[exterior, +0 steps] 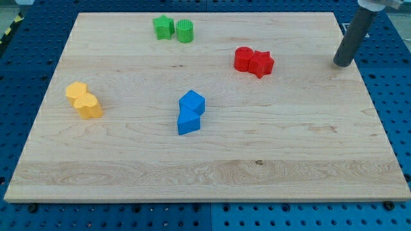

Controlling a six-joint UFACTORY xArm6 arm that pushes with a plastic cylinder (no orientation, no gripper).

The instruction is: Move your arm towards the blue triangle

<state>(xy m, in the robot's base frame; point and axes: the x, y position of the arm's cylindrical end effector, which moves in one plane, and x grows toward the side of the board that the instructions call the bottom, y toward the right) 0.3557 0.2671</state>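
My tip (343, 64) is parked at the surface's (128, 167) right edge — no claw is fitted. The blue triangle (187, 122) lies mid-surface, touching a blue block (192, 102) — down-left of my tip, well apart.

Pale grained wooden board (212, 160); matt plastic-looking blocks; perforated blue table (392, 96).

Place: a robotics lab or test bench.
Base: blue perforated metal plate (385, 77) with a regular grid of holes.
Table: bare wooden table (212, 160) laid on it.
Edge: yellow-black hazard tape (8, 32) at the view's top left.
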